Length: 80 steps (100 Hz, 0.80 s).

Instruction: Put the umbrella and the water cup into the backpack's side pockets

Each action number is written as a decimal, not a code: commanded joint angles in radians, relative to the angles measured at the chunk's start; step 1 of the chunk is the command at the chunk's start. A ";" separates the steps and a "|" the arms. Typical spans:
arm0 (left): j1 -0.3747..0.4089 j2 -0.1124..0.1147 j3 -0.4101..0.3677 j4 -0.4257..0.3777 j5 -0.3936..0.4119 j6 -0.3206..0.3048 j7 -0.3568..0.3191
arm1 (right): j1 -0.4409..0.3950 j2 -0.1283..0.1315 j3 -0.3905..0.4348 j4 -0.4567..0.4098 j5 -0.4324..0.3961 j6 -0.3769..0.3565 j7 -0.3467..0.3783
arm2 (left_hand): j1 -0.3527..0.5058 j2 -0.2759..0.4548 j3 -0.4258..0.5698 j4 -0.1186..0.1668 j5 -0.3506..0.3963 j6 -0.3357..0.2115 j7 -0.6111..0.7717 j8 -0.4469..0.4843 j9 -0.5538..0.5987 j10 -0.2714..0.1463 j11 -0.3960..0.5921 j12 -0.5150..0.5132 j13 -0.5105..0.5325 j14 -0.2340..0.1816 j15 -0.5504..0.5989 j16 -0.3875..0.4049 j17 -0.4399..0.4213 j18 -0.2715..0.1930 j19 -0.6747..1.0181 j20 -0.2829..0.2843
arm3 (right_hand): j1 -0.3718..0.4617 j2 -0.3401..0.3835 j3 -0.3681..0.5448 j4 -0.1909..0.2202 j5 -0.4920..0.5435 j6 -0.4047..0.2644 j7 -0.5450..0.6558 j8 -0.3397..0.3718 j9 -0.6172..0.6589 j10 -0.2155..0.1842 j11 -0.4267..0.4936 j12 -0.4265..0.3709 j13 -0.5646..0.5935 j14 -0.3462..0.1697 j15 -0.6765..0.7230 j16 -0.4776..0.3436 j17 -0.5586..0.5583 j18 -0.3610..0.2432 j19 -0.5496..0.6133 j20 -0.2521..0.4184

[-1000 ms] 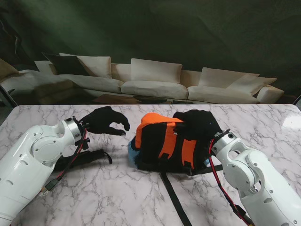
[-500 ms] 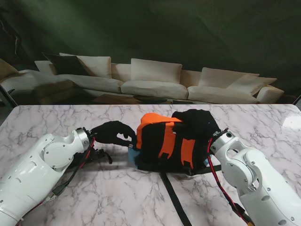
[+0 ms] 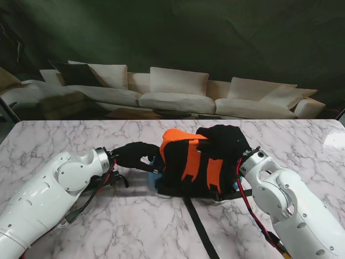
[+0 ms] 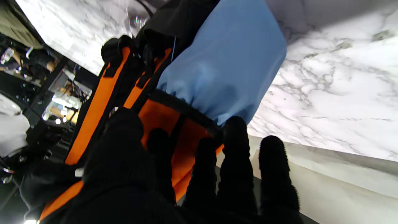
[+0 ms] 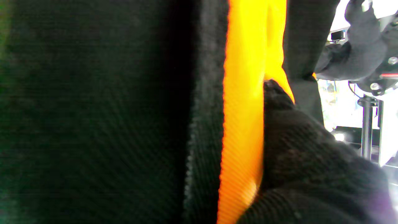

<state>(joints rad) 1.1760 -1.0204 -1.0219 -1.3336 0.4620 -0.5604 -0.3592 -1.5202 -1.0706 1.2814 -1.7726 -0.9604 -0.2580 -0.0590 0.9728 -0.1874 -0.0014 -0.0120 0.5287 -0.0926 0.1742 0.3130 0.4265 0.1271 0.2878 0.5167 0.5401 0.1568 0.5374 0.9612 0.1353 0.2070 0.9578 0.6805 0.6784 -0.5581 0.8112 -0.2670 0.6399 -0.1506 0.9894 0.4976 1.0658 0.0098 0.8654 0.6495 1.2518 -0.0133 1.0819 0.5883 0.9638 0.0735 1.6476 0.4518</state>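
Left hand (image 3: 136,154) seemingly against backpack (image 3: 197,164).

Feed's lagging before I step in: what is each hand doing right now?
Left hand: fingers at the rim of the backpack side pocket by the blue item; grip cannot be told.
Right hand: pressed on the backpack; grip cannot be told.

Marble table (image 3: 64,137) bears backpack (image 3: 197,164) (orange-black).

right robot hand (image 3: 223,139) plainly visible on the backpack (image 3: 188,164)
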 commanded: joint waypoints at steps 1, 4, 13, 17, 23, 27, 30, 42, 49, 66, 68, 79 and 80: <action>-0.015 0.007 0.012 -0.004 0.010 -0.003 -0.041 | -0.004 -0.001 -0.005 0.008 -0.005 0.003 0.002 | -0.032 0.049 -0.014 0.000 -0.029 -0.061 -0.046 -0.024 -0.059 0.028 0.008 0.037 -0.026 -0.023 0.011 0.020 -0.025 -0.011 -0.028 0.018 | 0.134 0.115 0.099 0.040 0.067 -0.156 0.070 0.013 -0.009 -0.023 0.001 0.015 0.021 -0.002 0.009 0.014 0.004 -0.084 0.142 0.027; -0.020 0.010 0.017 0.000 0.021 -0.009 -0.043 | -0.005 -0.001 -0.005 0.008 -0.005 0.003 0.003 | -0.041 0.053 -0.015 -0.002 -0.009 -0.061 -0.030 -0.013 -0.059 0.029 0.020 0.055 -0.025 -0.025 0.011 0.024 -0.025 -0.011 -0.030 0.021 | 0.133 0.115 0.098 0.039 0.067 -0.156 0.070 0.013 -0.009 -0.023 0.001 0.015 0.021 -0.002 0.008 0.014 0.004 -0.083 0.141 0.027; -0.023 0.013 0.021 0.007 0.035 -0.009 -0.052 | -0.005 -0.001 -0.005 0.007 -0.004 0.006 0.005 | -0.053 0.047 -0.018 -0.010 0.100 -0.055 0.080 0.089 -0.077 0.032 0.018 0.081 -0.059 -0.020 -0.011 0.023 -0.043 -0.009 -0.057 0.021 | 0.134 0.115 0.099 0.040 0.066 -0.155 0.070 0.012 -0.011 -0.023 0.000 0.015 0.019 -0.002 0.005 0.015 0.001 -0.081 0.138 0.028; -0.023 0.015 0.019 0.008 0.041 -0.009 -0.056 | -0.006 0.000 -0.005 0.007 -0.004 0.006 0.006 | -0.060 0.037 -0.019 -0.013 0.159 -0.050 0.126 0.141 -0.079 0.031 0.012 0.083 -0.069 -0.018 -0.020 0.021 -0.051 -0.005 -0.069 0.020 | 0.134 0.115 0.098 0.040 0.065 -0.155 0.069 0.012 -0.011 -0.023 0.000 0.015 0.018 -0.002 0.004 0.015 0.001 -0.080 0.137 0.028; -0.019 0.014 0.012 0.011 0.061 -0.013 -0.045 | -0.007 0.000 -0.005 0.006 -0.005 0.007 0.007 | -0.067 0.036 -0.021 -0.016 0.205 -0.046 0.166 0.174 -0.073 0.028 0.013 0.085 -0.070 -0.018 -0.021 0.021 -0.052 -0.002 -0.071 0.023 | 0.135 0.116 0.098 0.040 0.065 -0.155 0.069 0.012 -0.012 -0.023 0.000 0.015 0.018 -0.002 0.003 0.016 0.000 -0.079 0.136 0.028; -0.015 0.014 0.005 0.010 0.062 -0.011 -0.044 | -0.007 0.000 -0.005 0.006 -0.005 0.007 0.008 | -0.078 0.040 -0.022 -0.017 0.227 -0.035 0.194 0.196 -0.075 0.027 0.006 0.082 -0.076 -0.016 -0.026 0.020 -0.057 -0.003 -0.076 0.023 | 0.135 0.117 0.098 0.040 0.065 -0.155 0.069 0.012 -0.012 -0.024 0.000 0.014 0.017 -0.002 0.002 0.017 -0.002 -0.078 0.134 0.029; -0.011 0.014 -0.002 0.009 0.066 -0.011 -0.040 | -0.007 0.000 -0.005 0.005 -0.005 0.007 0.008 | -0.084 0.043 -0.024 -0.018 0.228 -0.030 0.199 0.199 -0.075 0.028 0.003 0.080 -0.077 -0.015 -0.027 0.020 -0.058 -0.001 -0.077 0.024 | 0.136 0.117 0.099 0.040 0.066 -0.155 0.069 0.012 -0.013 -0.023 -0.001 0.014 0.016 -0.002 0.001 0.017 -0.002 -0.077 0.134 0.029; 0.017 0.007 -0.043 -0.002 0.073 -0.012 -0.005 | -0.007 0.000 -0.006 0.005 -0.004 0.009 0.011 | -0.120 0.055 -0.025 -0.015 0.182 0.001 0.177 0.190 -0.082 0.035 -0.029 0.054 -0.079 -0.011 -0.043 0.009 -0.058 0.001 -0.078 0.029 | 0.137 0.117 0.099 0.041 0.067 -0.155 0.068 0.012 -0.014 -0.022 -0.002 0.014 0.015 -0.002 -0.001 0.018 -0.003 -0.076 0.132 0.030; 0.042 0.005 -0.073 -0.023 0.035 0.003 -0.015 | -0.006 0.000 -0.006 0.005 -0.004 0.009 0.013 | -0.150 0.055 -0.021 -0.007 0.158 0.033 0.155 0.176 -0.086 0.042 -0.059 0.013 -0.086 0.001 -0.075 -0.021 -0.065 0.011 -0.101 0.023 | 0.136 0.117 0.099 0.041 0.067 -0.155 0.068 0.012 -0.014 -0.022 -0.002 0.014 0.015 -0.001 -0.002 0.018 -0.005 -0.075 0.131 0.030; 0.088 0.007 -0.143 -0.066 0.038 -0.004 -0.011 | -0.006 0.001 -0.002 0.002 -0.004 0.007 0.020 | -0.172 0.046 -0.020 -0.004 0.070 0.028 0.063 0.124 -0.090 0.046 -0.113 -0.050 -0.081 0.011 -0.112 -0.065 -0.066 0.021 -0.117 0.019 | 0.136 0.116 0.099 0.041 0.068 -0.154 0.067 0.011 -0.013 -0.022 -0.003 0.013 0.015 -0.001 -0.004 0.020 -0.005 -0.074 0.129 0.032; 0.093 0.007 -0.150 -0.070 0.038 -0.006 -0.012 | -0.006 0.001 -0.001 0.001 -0.004 0.006 0.021 | -0.171 0.047 -0.019 -0.004 0.072 0.028 0.060 0.121 -0.086 0.046 -0.115 -0.054 -0.079 0.012 -0.113 -0.068 -0.066 0.021 -0.118 0.019 | 0.136 0.116 0.099 0.041 0.068 -0.154 0.067 0.011 -0.014 -0.022 -0.003 0.013 0.015 -0.001 -0.004 0.021 -0.005 -0.073 0.129 0.032; 0.118 0.012 -0.190 -0.088 0.064 -0.019 -0.013 | -0.007 0.001 0.000 0.001 -0.006 0.006 0.020 | -0.169 0.052 -0.020 -0.004 0.088 0.028 0.061 0.121 -0.076 0.045 -0.127 -0.074 -0.078 0.015 -0.136 -0.096 -0.065 0.026 -0.124 0.016 | 0.137 0.117 0.100 0.041 0.068 -0.153 0.066 0.011 -0.014 -0.021 -0.004 0.013 0.014 -0.001 -0.005 0.021 -0.005 -0.073 0.128 0.033; 0.120 0.012 -0.194 -0.090 0.069 -0.020 -0.013 | -0.007 0.001 0.000 0.001 -0.006 0.006 0.020 | -0.170 0.052 -0.020 -0.004 0.089 0.029 0.062 0.121 -0.075 0.046 -0.131 -0.079 -0.077 0.017 -0.143 -0.103 -0.065 0.026 -0.124 0.016 | 0.137 0.117 0.100 0.041 0.069 -0.152 0.066 0.011 -0.014 -0.021 -0.004 0.013 0.014 0.000 -0.005 0.021 -0.006 -0.073 0.128 0.033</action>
<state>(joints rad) 1.2842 -1.0186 -1.1987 -1.4114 0.5162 -0.5717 -0.3612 -1.5206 -1.0710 1.2814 -1.7765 -0.9595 -0.2556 -0.0451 0.8203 -0.1655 0.0053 -0.0120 0.6209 -0.0554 0.2503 0.4443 0.3738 0.1657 0.1879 0.4610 0.4740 0.1672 0.4263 0.8797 0.0876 0.2143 0.8552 0.6816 0.6793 -0.5547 0.8112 -0.2670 0.6399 -0.1506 0.9895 0.4976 1.0658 0.0097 0.8653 0.6498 1.2516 -0.0134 1.0626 0.5970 0.9565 0.0735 1.6476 0.4518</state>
